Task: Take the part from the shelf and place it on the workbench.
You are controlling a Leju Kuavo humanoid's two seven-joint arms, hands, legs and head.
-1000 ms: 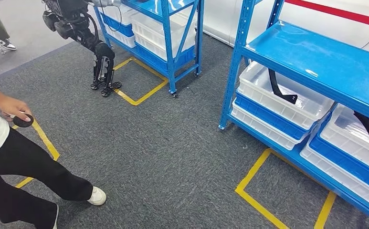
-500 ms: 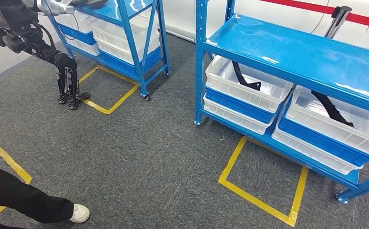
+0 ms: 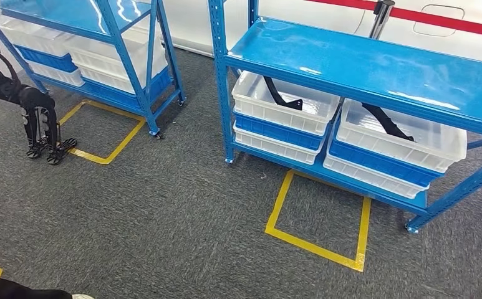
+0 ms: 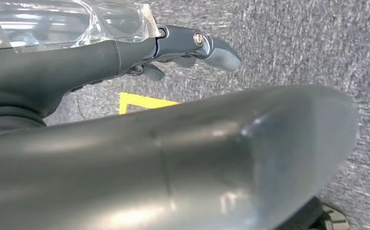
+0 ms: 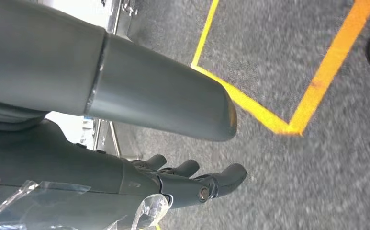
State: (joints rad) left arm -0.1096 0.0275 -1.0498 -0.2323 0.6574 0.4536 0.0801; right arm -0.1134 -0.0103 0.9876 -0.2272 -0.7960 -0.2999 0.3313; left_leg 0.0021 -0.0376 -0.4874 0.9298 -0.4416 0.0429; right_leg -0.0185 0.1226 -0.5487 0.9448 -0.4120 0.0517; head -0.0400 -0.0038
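At the far left another robot [image 3: 38, 124] stands on the grey carpet [image 3: 163, 212], its dark legs planted beside a yellow tape square [image 3: 104, 134]. Behind it is a blue shelf [image 3: 120, 37] on small wheels, loaded with white and blue bins.

Further right stands a second blue shelf [image 3: 375, 62] with a bare, glossy top board. Under that board sit two white bins side by side, each stacked on a blue one. The left bin [image 3: 285, 103] holds a black curved part [image 3: 280, 98], leaning against the bin's inner wall. The right bin [image 3: 406, 134] holds another black part [image 3: 388, 123], long and bent, lying slantwise. On the carpet in front of this shelf is a second yellow tape square [image 3: 316, 215].

The left hand [image 4: 192, 45] hangs over the carpet, holding nothing, its dark fingers [image 4: 218, 50] stretched out loosely and close together. The right hand [image 5: 192, 179] also hangs above the carpet near a yellow tape corner, empty, its fingers [image 5: 230, 175] slightly curled and a little apart.
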